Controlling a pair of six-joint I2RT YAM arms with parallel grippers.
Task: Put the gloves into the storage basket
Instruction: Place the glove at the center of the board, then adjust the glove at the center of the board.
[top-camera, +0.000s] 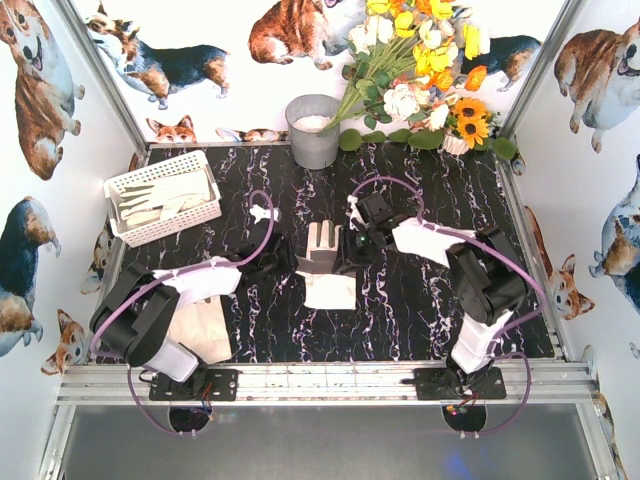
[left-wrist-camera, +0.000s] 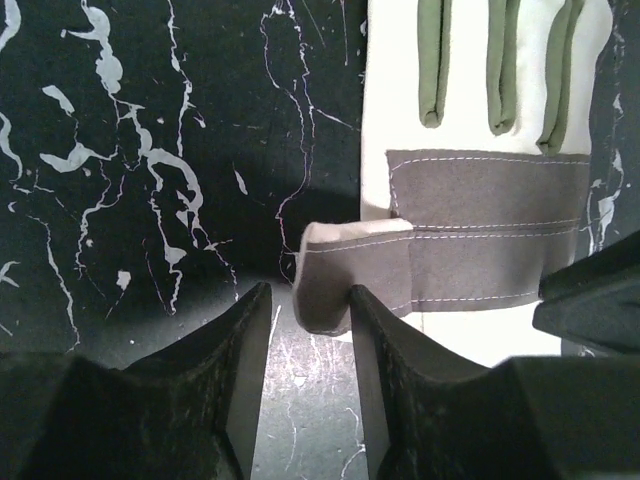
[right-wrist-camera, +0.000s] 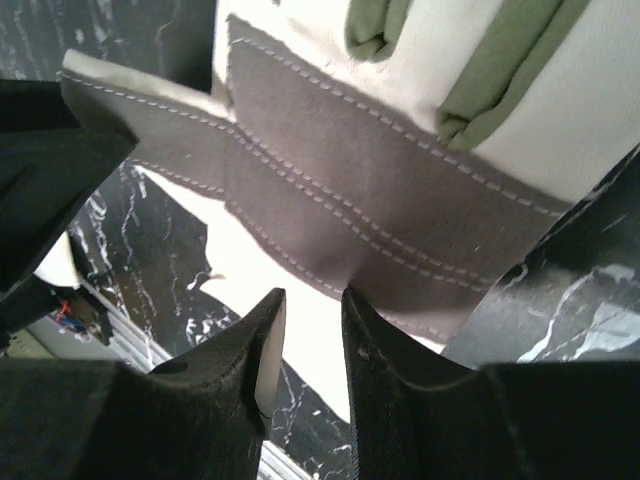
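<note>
One glove lay at approx the ctr of the table, fingers toward the far edge and wide cuff toward the near edge. The body was cream-white. A grey-brown band w/ double rows of pale stitching crossed the palm, olive-grey strips ran up the fingers, and the thumb, same grey w/ a cream rim, stuck out toward the left gripper. The fabric looked flat in the left wrist view and a bit rucked at the finger strips in the right wrist view. The left gripper sat at the glove's left w/ its jaws a narrow gap apart. The thumb tip was right at the mouth of that gap, touching one fingertip; table showed btwn the jaws and nothing was visibly pinched. The right gripper sat at the glove's right edge, jaws likewise slightly apart, w/ the edge of the palm band just at the tips; couldn't tell if any fabric was caught. A second glove lay by the near-left corner, partly under the left arm. The storage basket stood at the far-left corner w/ more gloves piled inside. A grey bucket stood mid far edge, w/ a bunch of flowers at the far-right corner.
</note>
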